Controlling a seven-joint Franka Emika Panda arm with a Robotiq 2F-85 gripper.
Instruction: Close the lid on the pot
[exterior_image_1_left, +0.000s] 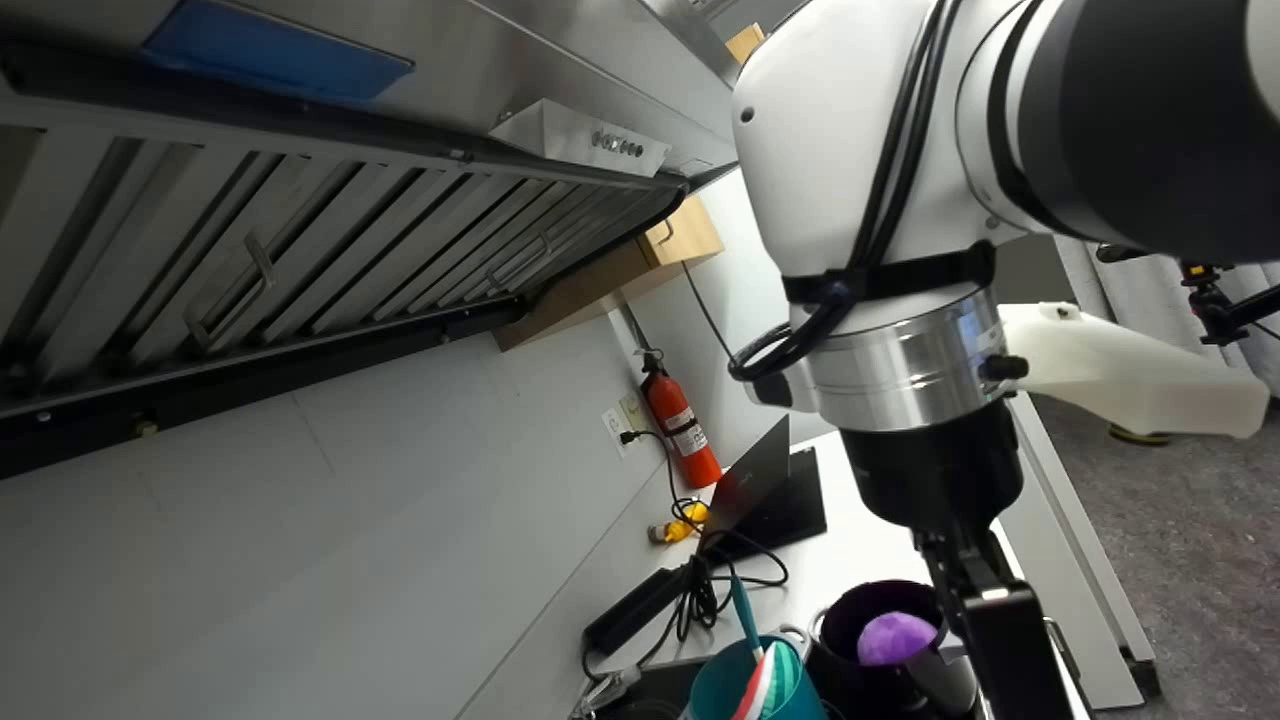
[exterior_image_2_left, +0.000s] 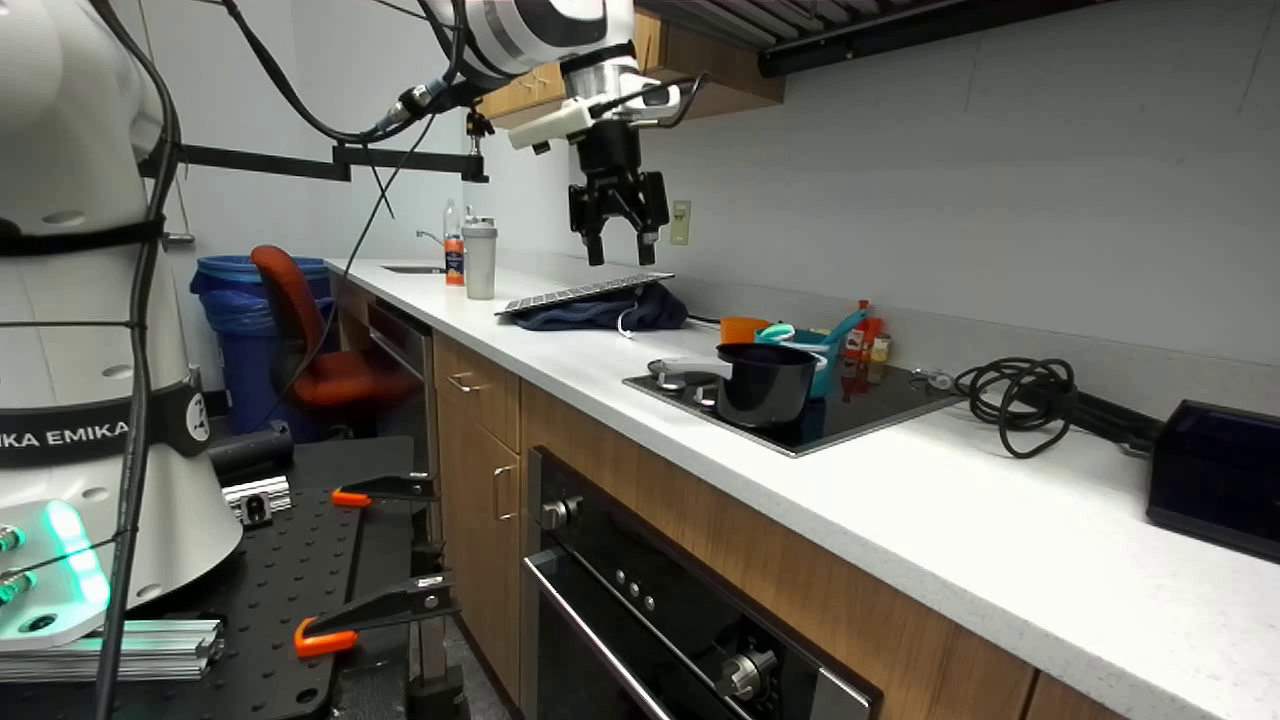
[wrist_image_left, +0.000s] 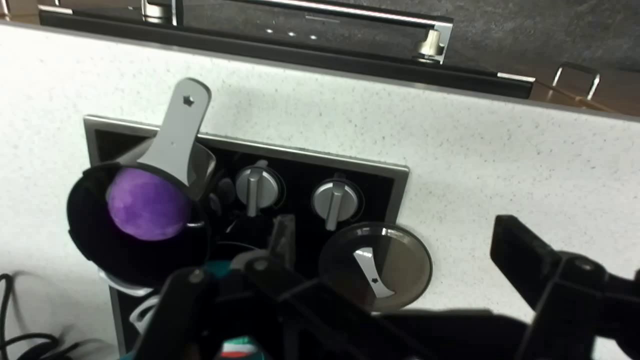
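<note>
— Start close in. Holding anything?
— My tool (exterior_image_2_left: 621, 248) hangs in the air over the desk (wrist_image_left: 475, 160). Fingers spread wide, well apart; nothing in their hold.

— And between the fingertips, looking down?
— Wrist view: the lid (wrist_image_left: 387, 265), well below them. Round, dark, see-through, paler rim, grey strip of a handle. It overlaps the side edge of the cooktop (wrist_image_left: 300, 175), part over black, part over the pale desk.

— Next to it?
— Two silvery knobs (wrist_image_left: 336, 200): one just beside the lid, its twin nearer the pot (wrist_image_left: 145, 260).

— The pot itself?
— Stands upright on the cooktop, well apart from the lid, mouth uncovered. Dark inside; a purple rounded thing (wrist_image_left: 147, 205) sits in it. Flat grey handle towards the desk's front edge.

— Farther out?
— Teal container (exterior_image_2_left: 824, 375) near the pot in both exterior views; touching or apart, I cannot tell. In an exterior view, a looped black cord (exterior_image_2_left: 1040, 390) on the desk. In an exterior view, a red fire extinguisher (exterior_image_1_left: 690, 435) near the wall.
</note>
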